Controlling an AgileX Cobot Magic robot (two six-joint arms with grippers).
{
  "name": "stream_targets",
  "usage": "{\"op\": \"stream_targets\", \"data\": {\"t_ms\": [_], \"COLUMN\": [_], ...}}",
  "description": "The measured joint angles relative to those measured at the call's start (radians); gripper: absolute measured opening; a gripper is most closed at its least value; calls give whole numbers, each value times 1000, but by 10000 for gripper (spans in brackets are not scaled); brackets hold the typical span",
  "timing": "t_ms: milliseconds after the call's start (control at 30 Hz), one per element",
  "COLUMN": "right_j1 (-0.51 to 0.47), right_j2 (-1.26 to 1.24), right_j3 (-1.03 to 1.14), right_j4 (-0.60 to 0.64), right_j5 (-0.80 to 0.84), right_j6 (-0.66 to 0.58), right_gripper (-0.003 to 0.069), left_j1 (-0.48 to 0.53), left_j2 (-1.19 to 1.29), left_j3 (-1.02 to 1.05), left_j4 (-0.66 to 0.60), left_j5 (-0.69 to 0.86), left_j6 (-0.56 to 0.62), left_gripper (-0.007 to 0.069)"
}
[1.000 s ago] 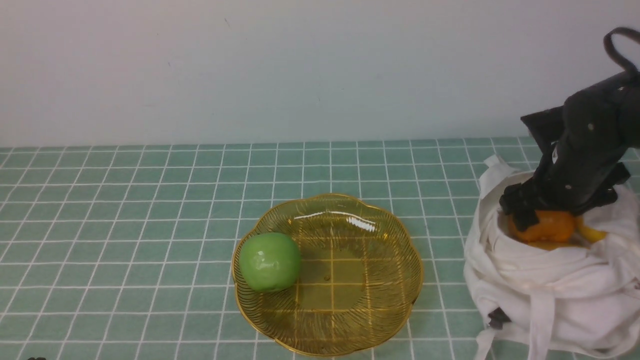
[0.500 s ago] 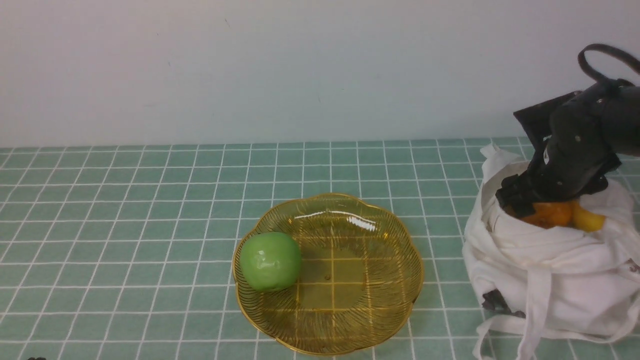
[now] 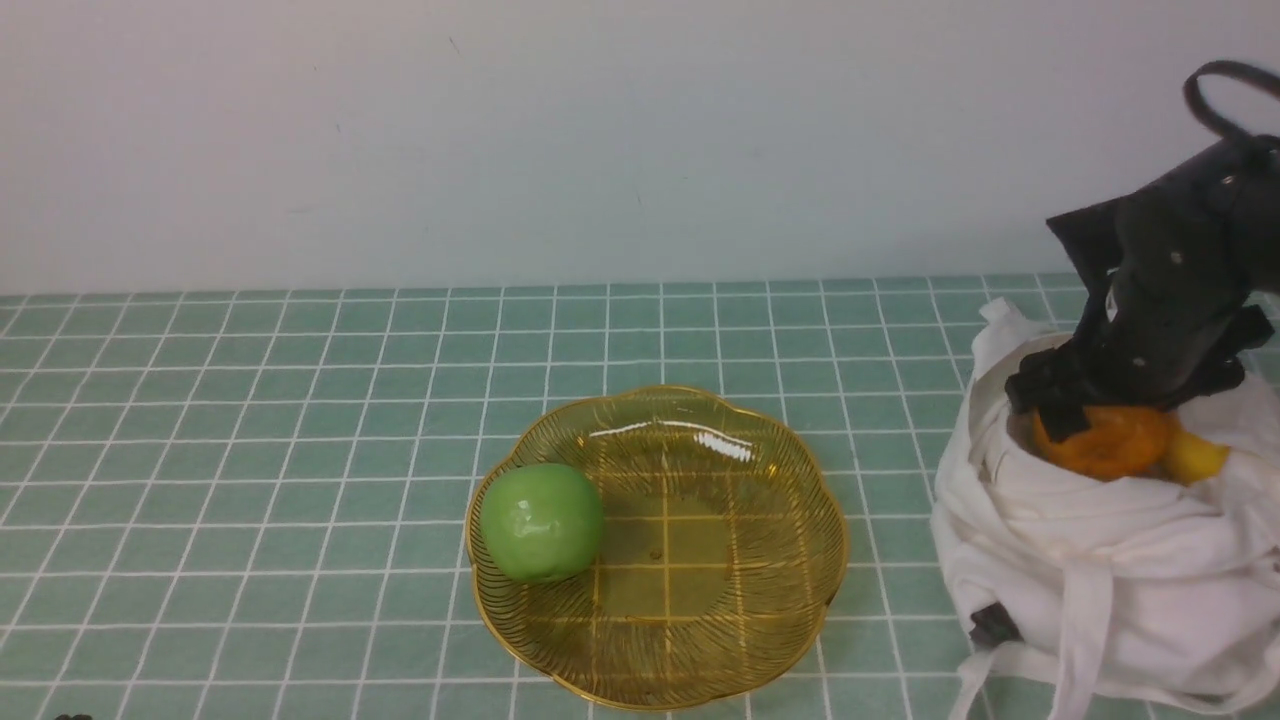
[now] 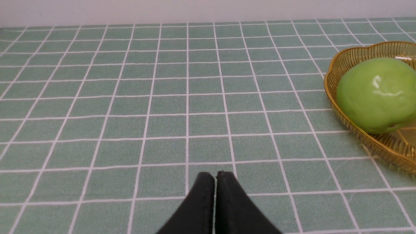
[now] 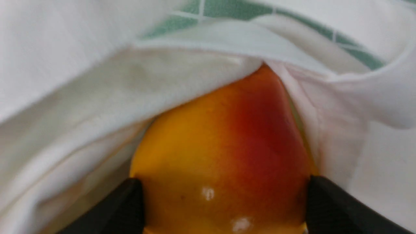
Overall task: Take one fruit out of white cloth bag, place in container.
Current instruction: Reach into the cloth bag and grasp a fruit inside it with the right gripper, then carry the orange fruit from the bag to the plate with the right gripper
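At frame right, the right claw [image 3: 1105, 415] is open around the orange fruit [image 3: 1105, 447]; once clasped, it should rise straight, clearing the white cloth bag [image 3: 1100, 570] folds

One green apple [image 3: 540, 522], one orange fruit [image 3: 1105, 445], one yellow fruit [image 3: 1192, 458]; one amber dish [image 3: 700, 640]; one white bag [image 3: 1100, 570].

Glossy, smooth orange-red skin on the fruit [image 5: 221, 156] between the matt black fingers [image 5: 328, 208] of the right gripper [image 5: 224, 180], soft matt cloth of the white bag [image 3: 1100, 560] bunched round them, and well off to the gripper's left a shiny, ribbed see-through dish [image 3: 760, 600] holding a waxy-gloss green apple [image 3: 540, 522].
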Motion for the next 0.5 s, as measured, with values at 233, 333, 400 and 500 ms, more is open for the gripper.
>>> {"op": "stream_targets", "data": {"t_ms": [233,333,400,500], "right_j1": [3,3,3,7], "right_j2": [-183,-255,-308,-334], "right_j3": [1,1,1,1], "right_j4": [173,266,372,533], "right_j5": [96,159,173,167], "right_j6": [-105,-147,-200,-275], "right_gripper": [579,579,579,579], "left_j1": [0,0,0,0], "left_j2": [0,0,0,0], "left_j3": [0,0,0,0], "left_j4": [0,0,0,0], "left_j5": [0,0,0,0], "left_j6": [0,0,0,0], "left_gripper": [-8,-8,-8,-8]}}
